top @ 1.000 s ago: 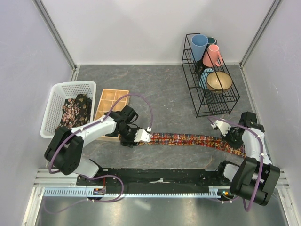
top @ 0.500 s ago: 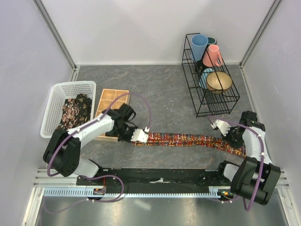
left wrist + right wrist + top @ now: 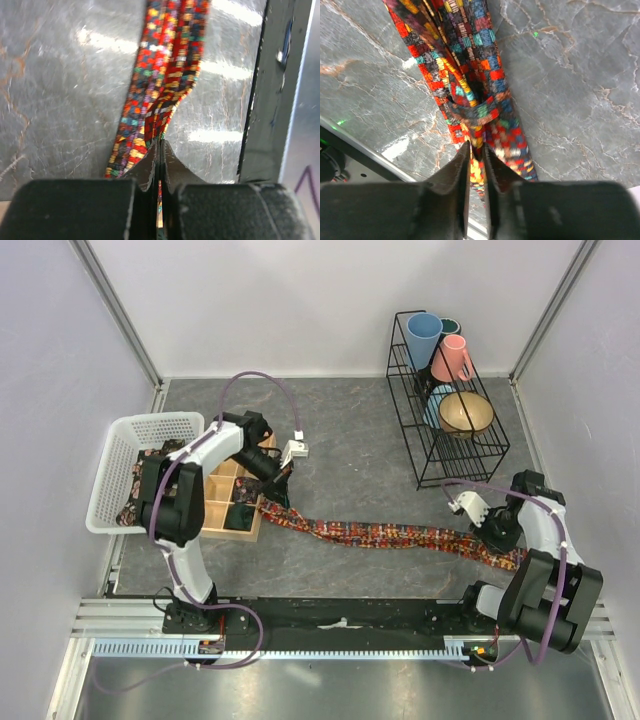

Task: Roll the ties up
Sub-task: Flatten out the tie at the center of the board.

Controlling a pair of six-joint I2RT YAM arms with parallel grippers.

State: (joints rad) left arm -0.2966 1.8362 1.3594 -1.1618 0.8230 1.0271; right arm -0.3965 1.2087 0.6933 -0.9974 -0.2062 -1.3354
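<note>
A long tie [image 3: 390, 535] with a dense red, orange and multicolour print lies across the table from left to right. My left gripper [image 3: 271, 496] is shut on its left end beside the wooden tray [image 3: 222, 452], and that end is lifted off the table. In the left wrist view the tie [image 3: 162, 70] runs away from the closed left gripper [image 3: 160, 143]. My right gripper [image 3: 497, 536] sits over the tie's bunched right end [image 3: 470, 95]. In the right wrist view the right gripper [image 3: 476, 150] has its jaws slightly apart with fabric in the gap. More ties [image 3: 152, 478] lie in the white basket [image 3: 118, 435].
A black wire rack [image 3: 447, 430] with cups and a bowl stands at the back right. The white basket and the wooden tray sit side by side at the left. The black base rail [image 3: 340, 612] runs along the near edge.
My left gripper shut on the tie's left end and swung it back, up to the tray. My right jaws parted slightly over the right end.
</note>
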